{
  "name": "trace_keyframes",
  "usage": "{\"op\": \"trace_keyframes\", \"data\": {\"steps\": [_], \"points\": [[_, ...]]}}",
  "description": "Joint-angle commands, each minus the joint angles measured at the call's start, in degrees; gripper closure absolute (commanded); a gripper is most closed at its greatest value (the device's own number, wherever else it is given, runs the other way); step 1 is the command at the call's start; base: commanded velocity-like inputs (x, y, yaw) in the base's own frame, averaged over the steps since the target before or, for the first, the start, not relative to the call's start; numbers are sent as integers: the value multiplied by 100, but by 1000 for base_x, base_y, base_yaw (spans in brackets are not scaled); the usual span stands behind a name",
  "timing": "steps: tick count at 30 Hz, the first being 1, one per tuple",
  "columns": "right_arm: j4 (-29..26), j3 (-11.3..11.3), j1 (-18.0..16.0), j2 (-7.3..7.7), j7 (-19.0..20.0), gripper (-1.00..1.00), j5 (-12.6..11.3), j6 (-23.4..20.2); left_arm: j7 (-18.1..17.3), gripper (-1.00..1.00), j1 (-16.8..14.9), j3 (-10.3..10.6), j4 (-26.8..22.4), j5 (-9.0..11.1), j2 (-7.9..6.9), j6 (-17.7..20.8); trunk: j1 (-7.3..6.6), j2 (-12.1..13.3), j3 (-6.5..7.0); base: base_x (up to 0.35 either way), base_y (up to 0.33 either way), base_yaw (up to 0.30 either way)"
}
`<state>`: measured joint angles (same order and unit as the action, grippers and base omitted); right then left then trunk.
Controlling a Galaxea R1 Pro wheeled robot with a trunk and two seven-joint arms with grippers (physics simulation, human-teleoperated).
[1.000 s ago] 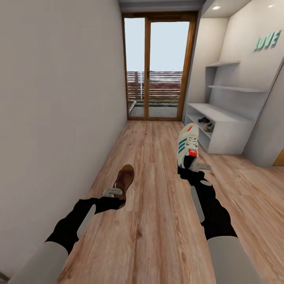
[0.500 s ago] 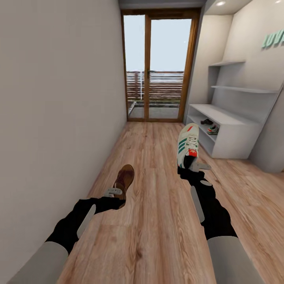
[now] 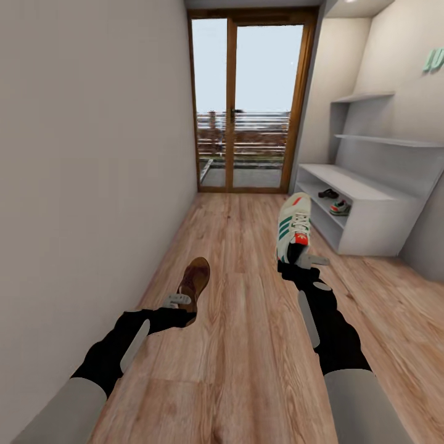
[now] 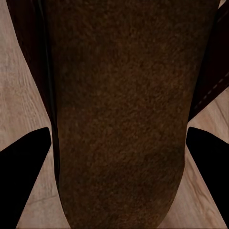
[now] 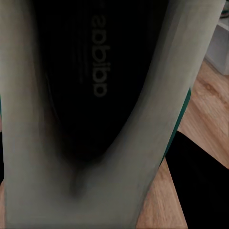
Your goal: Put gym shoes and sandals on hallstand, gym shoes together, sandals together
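Observation:
My left gripper (image 3: 183,302) is shut on a brown sandal (image 3: 195,282), held above the corridor floor (image 3: 240,345) at the left; the left wrist view has the sandal's brown footbed (image 4: 119,114) close up. My right gripper (image 3: 303,258) is shut on a white gym shoe (image 3: 291,227) with green stripes, toe pointing away; its dark inside (image 5: 90,81) faces the right wrist camera. The pale hallstand (image 3: 370,222) stands ahead on the right. In its upper open compartment lie a dark sandal (image 3: 328,193) and the other gym shoe (image 3: 340,208).
A plain wall (image 3: 92,185) runs close along the left. A wood-framed glass door (image 3: 253,105) closes the corridor's far end. Floating shelves (image 3: 382,140) hang above the bench. Bare wood floor stretches between me and the hallstand.
The whole picture has shifted: the hallstand and door look nearer and further right, so the camera has moved forward. Both arms keep their hold and pose.

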<state>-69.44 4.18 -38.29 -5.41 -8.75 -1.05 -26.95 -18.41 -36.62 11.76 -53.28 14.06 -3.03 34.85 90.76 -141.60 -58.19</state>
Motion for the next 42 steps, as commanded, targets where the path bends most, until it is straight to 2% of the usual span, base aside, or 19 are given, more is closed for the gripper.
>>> {"op": "trace_keyframes", "data": {"steps": [1,42], "points": [[-8,4,-3,-4,-22,100,-9,-29,4,100,-3,10,-7,35,-5,30,2,-2,-6,346,0,0],[-9,5,-3,-4,-22,100,-6,-31,4,100,-3,10,-7,35,-5,30,2,-2,-6,346,0,0]]}}
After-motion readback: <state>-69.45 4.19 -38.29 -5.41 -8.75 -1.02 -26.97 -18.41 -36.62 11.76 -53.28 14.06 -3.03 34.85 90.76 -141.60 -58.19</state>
